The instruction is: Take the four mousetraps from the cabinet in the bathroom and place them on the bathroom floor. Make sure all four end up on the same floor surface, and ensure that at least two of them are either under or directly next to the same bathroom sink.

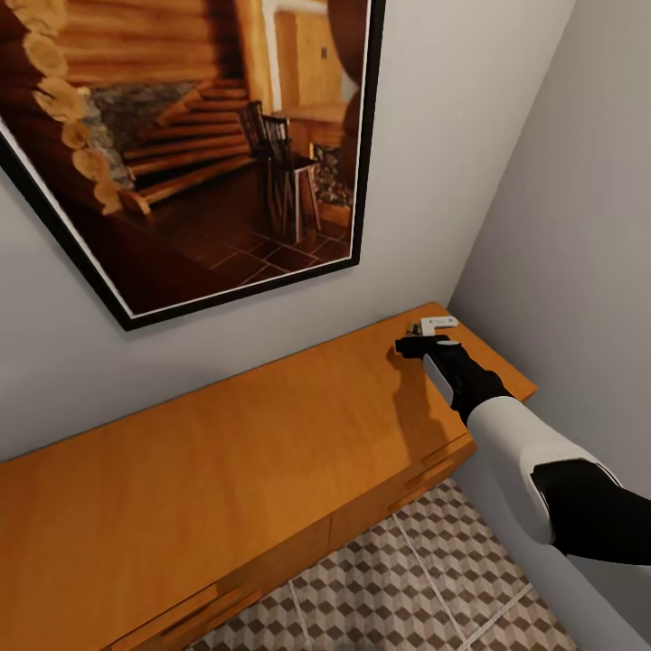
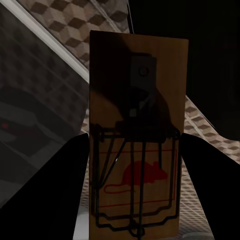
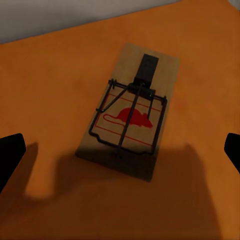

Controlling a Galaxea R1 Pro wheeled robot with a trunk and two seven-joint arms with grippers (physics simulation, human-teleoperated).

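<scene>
Looks early-ish: the left gripper [image 2: 132, 220] already has one mousetrap [image 2: 135, 140] pinched between its jaws, hanging over the tiled floor [image 2: 60, 20], not set down yet. The right gripper [image 1: 418, 342] hovers with jaws wide over a second trap [image 3: 131, 115] lying flat on the cabinet [image 1: 226, 434] worktop near the wall corner. No trap visibly on the floor so far, and the other two can't be spotted
</scene>
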